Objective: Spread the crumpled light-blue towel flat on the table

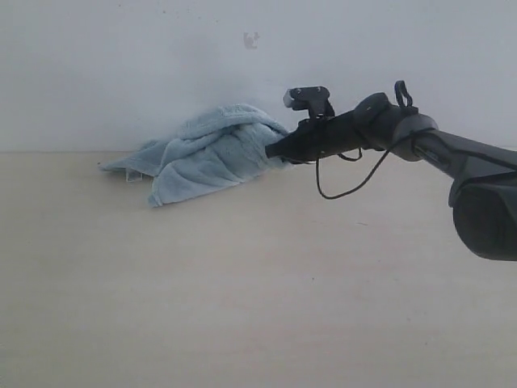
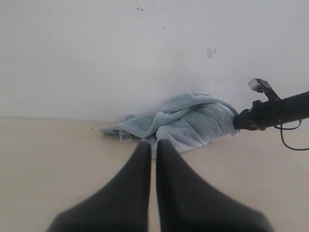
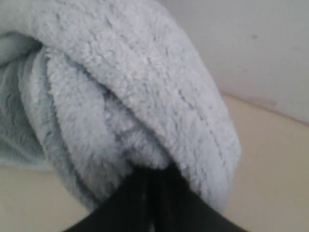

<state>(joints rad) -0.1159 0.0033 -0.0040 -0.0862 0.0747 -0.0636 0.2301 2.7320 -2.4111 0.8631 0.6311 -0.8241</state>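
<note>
Exterior view: towel (image 1: 206,153) crumpled in heap, upper centre-left of frame, on table (image 1: 258,283) by wall | unspread, all flattening left to do | right gripper (image 1: 273,150) pressed together, tips buried in heap's right edge, pinch unclear | left gripper (image 2: 153,144) pressed together, empty, out of frame

A plain white wall (image 1: 121,65) — one small greyish mark (image 1: 251,40) on it.

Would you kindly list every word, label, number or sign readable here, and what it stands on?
No text can be read in any view.
White label on the towel: too small and blurred to read.
Grey mark on the wall: a smudge, no legible characters.
</note>
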